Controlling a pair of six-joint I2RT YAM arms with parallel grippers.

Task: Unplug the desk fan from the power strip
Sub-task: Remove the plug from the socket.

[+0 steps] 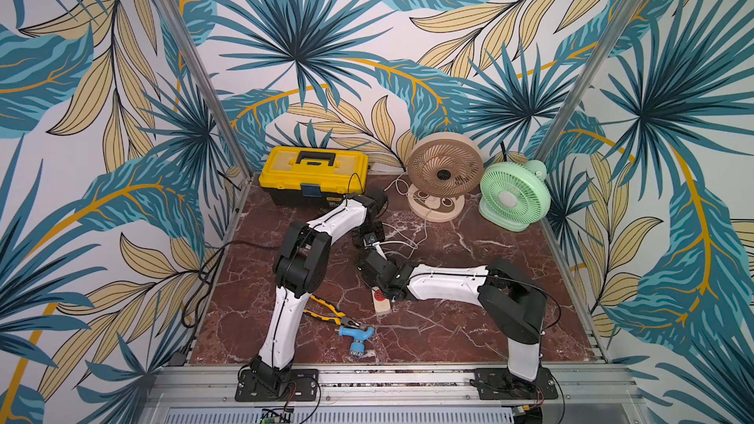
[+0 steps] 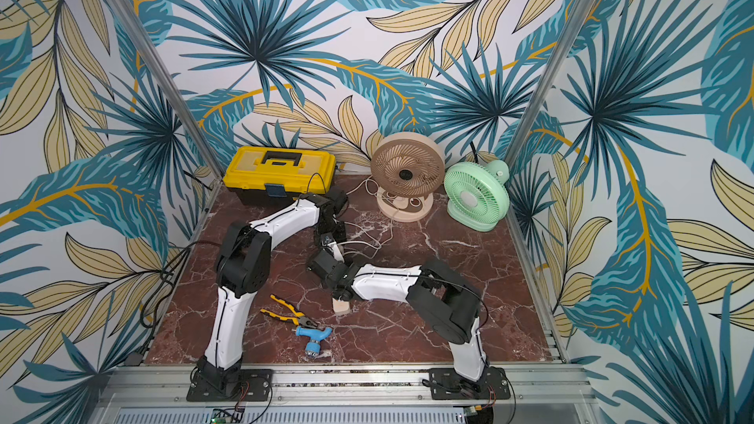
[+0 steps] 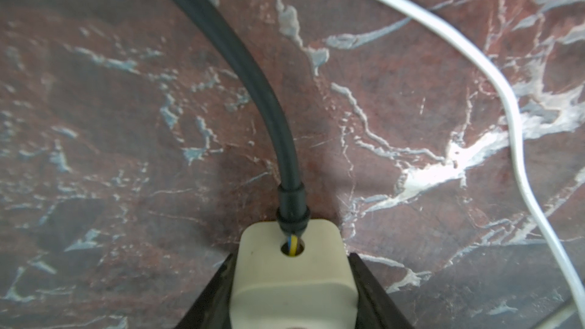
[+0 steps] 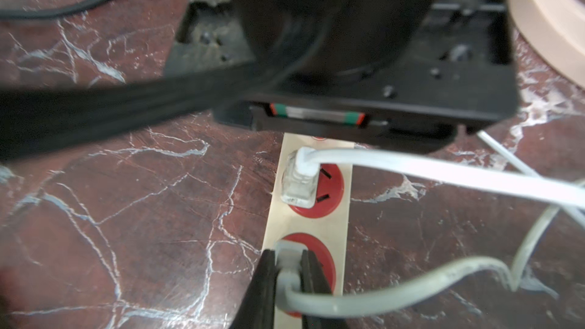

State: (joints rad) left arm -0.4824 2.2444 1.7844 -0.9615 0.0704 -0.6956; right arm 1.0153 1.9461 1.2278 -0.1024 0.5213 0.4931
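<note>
**Strip pinned, plug pinched, pull not yet made**

The power strip (image 4: pixel 311 226) lies flat on the red marble table (image 1: pixel 449 320), mid-table between the two arms, and its dark cord (image 3: pixel 253 68) leaves one end. The left gripper (image 3: pixel 289 261) is pressed together on that cord end, one jaw on each long side, bracing the strip. The right gripper (image 4: pixel 287 254) is pinching a grey plug (image 4: pixel 286 248) that sits in a red socket. A white plug (image 4: pixel 299 181) sits in the neighbouring socket, toward the left gripper. This looks like the grasp just before extraction, with the grey plug apparently fully seated. The next move calls for a straight pull off the socket face, without rocking, while the left arm holds the strip down. I cannot trace whether the grey lead runs to the beige fan (image 1: pixel 444 175) or the green fan (image 1: pixel 515 193).
</note>
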